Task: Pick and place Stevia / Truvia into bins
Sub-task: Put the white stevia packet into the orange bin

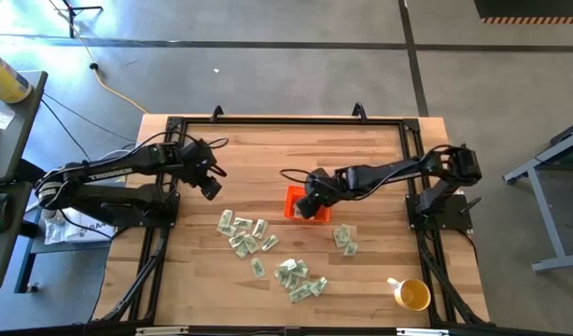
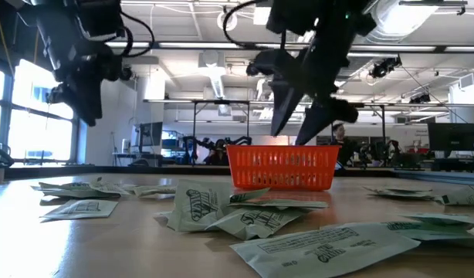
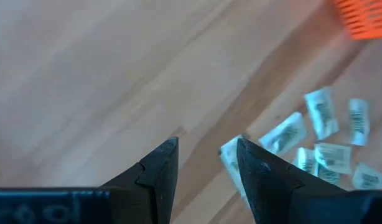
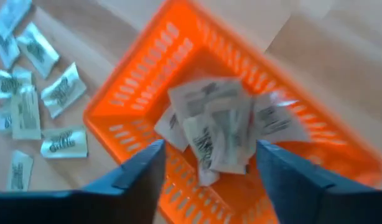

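Pale green and white packets lie flat on the wooden table in three loose groups [image 1: 244, 235], [image 1: 300, 278], [image 1: 345, 240]. Several more packets [image 4: 219, 127] lie inside the orange bin [image 1: 296, 201], which rests on the table near its middle. My right gripper [image 4: 209, 162] hovers open right over the bin; in the low view the right gripper [image 2: 303, 116] stands clear above the bin's rim [image 2: 282, 150]. My left gripper [image 1: 212, 182] is open and raised over bare wood, left of the bin and beyond the nearest packets [image 3: 315, 134].
A yellow-and-white cup [image 1: 412, 295] stands near the table's near right corner. Black frame rails [image 1: 286, 121] run along the table's edges. Bare wood lies between the left gripper and the bin, and along the far side.
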Tool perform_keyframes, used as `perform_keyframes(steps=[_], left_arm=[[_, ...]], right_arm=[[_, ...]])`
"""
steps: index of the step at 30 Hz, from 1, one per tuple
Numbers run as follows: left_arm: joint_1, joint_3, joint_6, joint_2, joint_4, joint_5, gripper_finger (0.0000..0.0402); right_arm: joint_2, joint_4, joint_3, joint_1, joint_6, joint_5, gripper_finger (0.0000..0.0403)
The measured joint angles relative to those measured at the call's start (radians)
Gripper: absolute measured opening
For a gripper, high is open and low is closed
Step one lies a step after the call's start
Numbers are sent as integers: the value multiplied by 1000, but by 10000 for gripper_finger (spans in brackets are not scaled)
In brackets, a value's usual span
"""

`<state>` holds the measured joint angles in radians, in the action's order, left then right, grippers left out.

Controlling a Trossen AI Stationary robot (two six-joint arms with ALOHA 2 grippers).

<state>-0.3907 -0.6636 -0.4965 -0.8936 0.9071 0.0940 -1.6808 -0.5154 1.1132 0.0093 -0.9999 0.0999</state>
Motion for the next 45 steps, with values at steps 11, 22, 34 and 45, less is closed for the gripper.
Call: perform_keyframes(steps=[11, 22, 34, 45], left_arm=[[353, 0, -427, -116, -67, -165, 198], [637, -1, -934, -135, -139, -309, 198], [675, -22, -1104, -495, -156, -317, 198], [674, -62, -1105, -657, -169, -343, 198]], right_arm=[[85, -176, -15, 37, 213, 78, 296], [368, -75, -334, 37, 290, 101, 277], [601, -43, -505, 37, 260, 185, 277], [600, -39, -508, 20, 242, 251, 277]])
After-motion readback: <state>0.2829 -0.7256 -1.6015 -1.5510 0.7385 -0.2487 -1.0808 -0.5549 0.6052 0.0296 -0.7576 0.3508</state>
